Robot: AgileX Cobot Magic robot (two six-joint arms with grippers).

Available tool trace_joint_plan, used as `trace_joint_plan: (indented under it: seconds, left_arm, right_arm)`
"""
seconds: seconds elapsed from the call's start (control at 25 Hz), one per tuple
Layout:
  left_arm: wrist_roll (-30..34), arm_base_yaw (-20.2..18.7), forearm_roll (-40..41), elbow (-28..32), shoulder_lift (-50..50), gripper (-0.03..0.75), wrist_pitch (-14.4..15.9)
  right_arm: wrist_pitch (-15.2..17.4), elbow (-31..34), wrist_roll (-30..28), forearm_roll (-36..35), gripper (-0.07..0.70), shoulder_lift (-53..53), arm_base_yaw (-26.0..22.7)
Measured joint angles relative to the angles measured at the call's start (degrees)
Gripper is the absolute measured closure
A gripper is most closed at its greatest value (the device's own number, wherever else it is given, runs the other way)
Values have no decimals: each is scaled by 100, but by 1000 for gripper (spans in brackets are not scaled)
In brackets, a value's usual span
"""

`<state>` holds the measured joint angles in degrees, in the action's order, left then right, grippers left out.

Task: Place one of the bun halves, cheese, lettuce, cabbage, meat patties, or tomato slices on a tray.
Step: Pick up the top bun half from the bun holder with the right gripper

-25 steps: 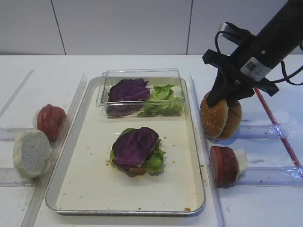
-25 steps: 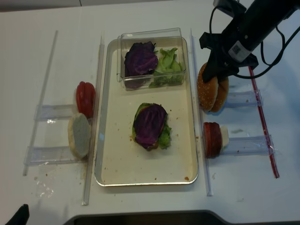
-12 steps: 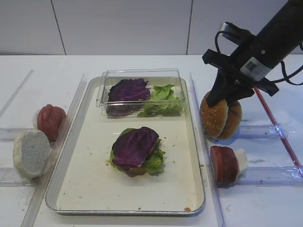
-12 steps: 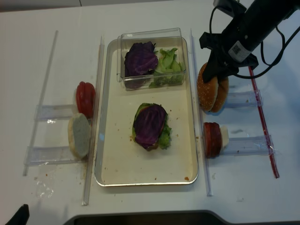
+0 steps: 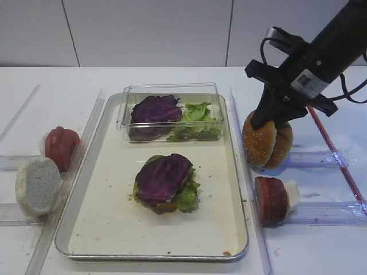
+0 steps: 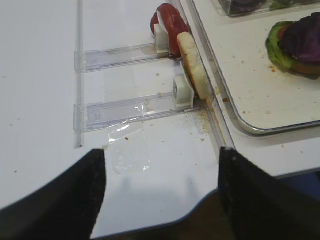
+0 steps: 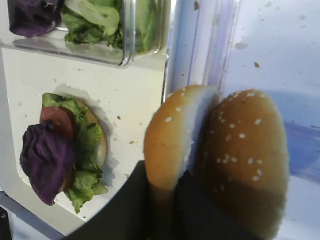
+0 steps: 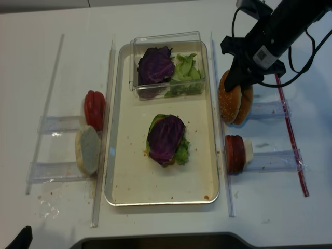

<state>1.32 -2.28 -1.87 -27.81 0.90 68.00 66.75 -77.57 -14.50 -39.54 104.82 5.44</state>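
The right gripper point(image 5: 269, 121) is clenched on the golden-brown sesame-seeded bun top point(image 5: 257, 142) beside the tray's point(image 5: 236, 172) right rim; soft and light, it looks best pinched gently across its edge.

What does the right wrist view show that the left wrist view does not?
Only the right wrist: two sesame buns standing on edge, the right gripper shut on the nearer one, plus the clear box of greens. Only the left wrist: the pale bun half and red slices in their holders. Both: the tray and the stack topped with purple cabbage.
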Motion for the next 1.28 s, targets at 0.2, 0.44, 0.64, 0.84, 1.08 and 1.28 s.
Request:
trace_joint_plan:
  seconds: [0.2,0.44,0.64,0.84,1.08,1.28]
  left_arm:
    - [0,0,0,0,0,276,0]
    - [0,0,0,0,0,276,0]
    - [0,0,0,0,0,276,0]
    - [0,0,0,0,0,276,0]
    - [0,0,0,0,0,276,0]
    - [0,0,0,0,0,276,0]
  right_arm:
    - [11,0,0,0,510,0,0]
    - [29,0,-13,0,511,0,0]
    - [29,0,-17,21,511,-60,0]
    - [29,0,-17,-1,511,-123,0]
    - [29,0,-27,-103,512,-136,0]
    - [72,0,-141,-215,513,-136,0]
